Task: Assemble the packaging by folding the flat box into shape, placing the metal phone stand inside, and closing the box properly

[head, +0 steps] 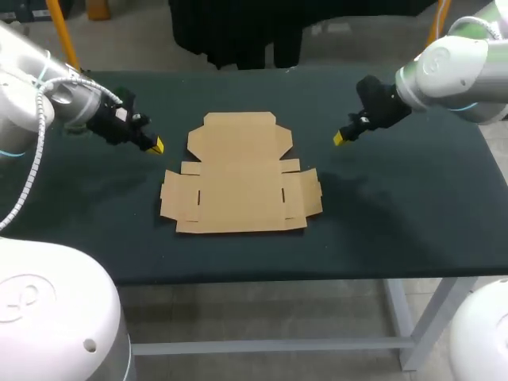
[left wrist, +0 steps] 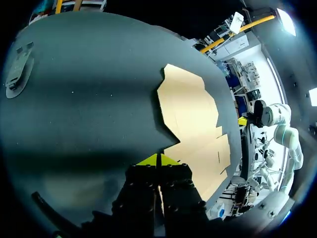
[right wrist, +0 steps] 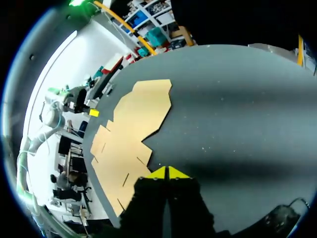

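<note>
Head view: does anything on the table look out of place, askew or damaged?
Nothing stands out. The flat box lies unfolded and undamaged between the left gripper and the right gripper, both clear of it. No phone stand shows in this view.

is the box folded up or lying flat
Flat and unfolded: the cardboard box lies spread on the table, every flap level with the surface, none raised.
</note>
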{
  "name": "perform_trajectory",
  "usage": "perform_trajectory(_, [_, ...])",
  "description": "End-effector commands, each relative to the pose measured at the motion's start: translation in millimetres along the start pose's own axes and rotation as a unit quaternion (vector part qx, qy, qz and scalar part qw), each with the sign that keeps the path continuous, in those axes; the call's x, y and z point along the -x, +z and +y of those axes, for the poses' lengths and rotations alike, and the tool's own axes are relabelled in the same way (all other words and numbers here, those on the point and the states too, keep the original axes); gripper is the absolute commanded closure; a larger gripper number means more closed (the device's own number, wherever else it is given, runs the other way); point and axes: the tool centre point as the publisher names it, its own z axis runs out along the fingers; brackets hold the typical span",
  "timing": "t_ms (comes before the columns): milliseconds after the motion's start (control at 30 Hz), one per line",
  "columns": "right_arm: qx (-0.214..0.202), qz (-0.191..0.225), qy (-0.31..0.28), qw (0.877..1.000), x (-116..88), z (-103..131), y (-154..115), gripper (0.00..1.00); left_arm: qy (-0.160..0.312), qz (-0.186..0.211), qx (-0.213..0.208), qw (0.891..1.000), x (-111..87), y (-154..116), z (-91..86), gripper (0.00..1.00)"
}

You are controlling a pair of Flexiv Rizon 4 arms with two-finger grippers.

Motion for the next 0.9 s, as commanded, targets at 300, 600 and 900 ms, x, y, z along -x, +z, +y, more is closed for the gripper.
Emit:
perform_trajectory(300, [-0.024, 0.030, -0.003, 0.999, -5, 3, 28, 1.00, -0.017, 0.018, -0.027, 0.999, 8.0, 11, 11.2, 1.00])
perform_trajectory(600, [-0.013, 0.034, 0.010, 0.999, -6, -4, 41, 1.00, -0.015, 0.020, -0.010, 1.000, 9.6, 15, 12.4, 1.00])
perform_trajectory(900, [-0.014, 0.037, 0.012, 0.999, -10, -5, 57, 1.00, -0.002, 0.025, -0.001, 1.000, 16.1, 26, 14.0, 1.00])
